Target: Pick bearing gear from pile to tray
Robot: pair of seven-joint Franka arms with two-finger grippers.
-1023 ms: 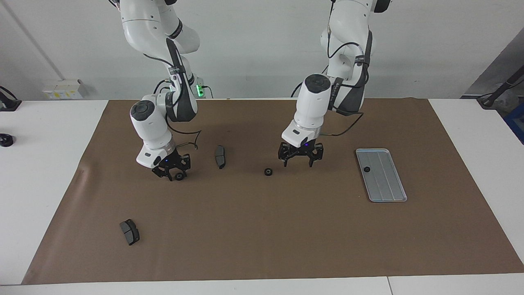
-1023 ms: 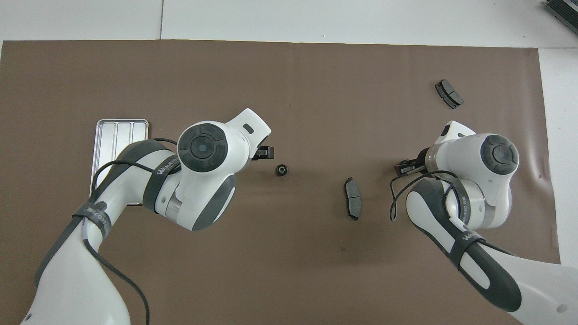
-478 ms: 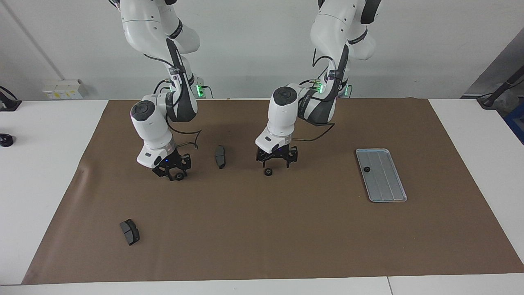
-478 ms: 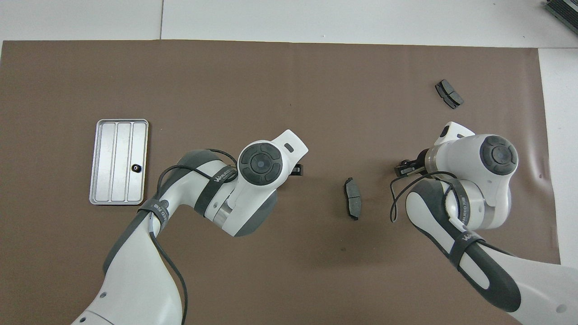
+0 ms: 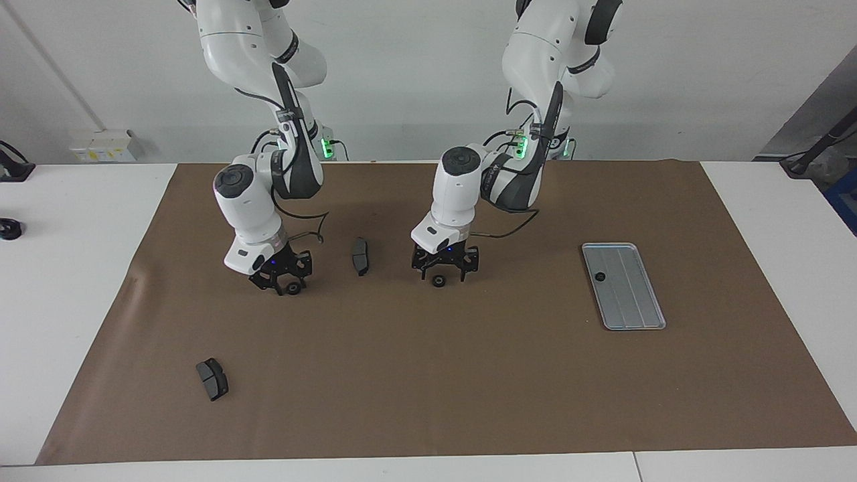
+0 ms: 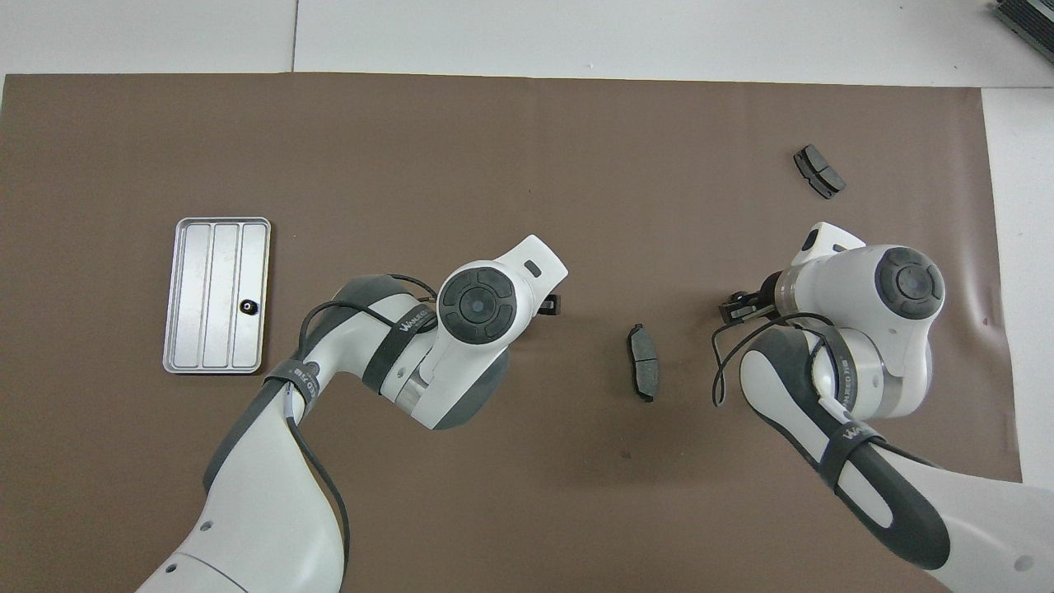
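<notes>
Now left pincer [image 5: 443, 273] straddles a gear [image 5: 439, 281] open, needs closing; right pincer [image 5: 284, 284] is at another gear [image 5: 292, 288], grip unclear.

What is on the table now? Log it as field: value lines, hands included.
tray: on the brown mat, toward the left arm's end of the table
gear in tray: one
left hand: low over a loose gear, fingers open astride it
right hand: low at the mat, a second gear at its fingertips; grip unclear
pad between the hands: lying on the mat
second pad: farthest from the robots, at the right arm's end
</notes>
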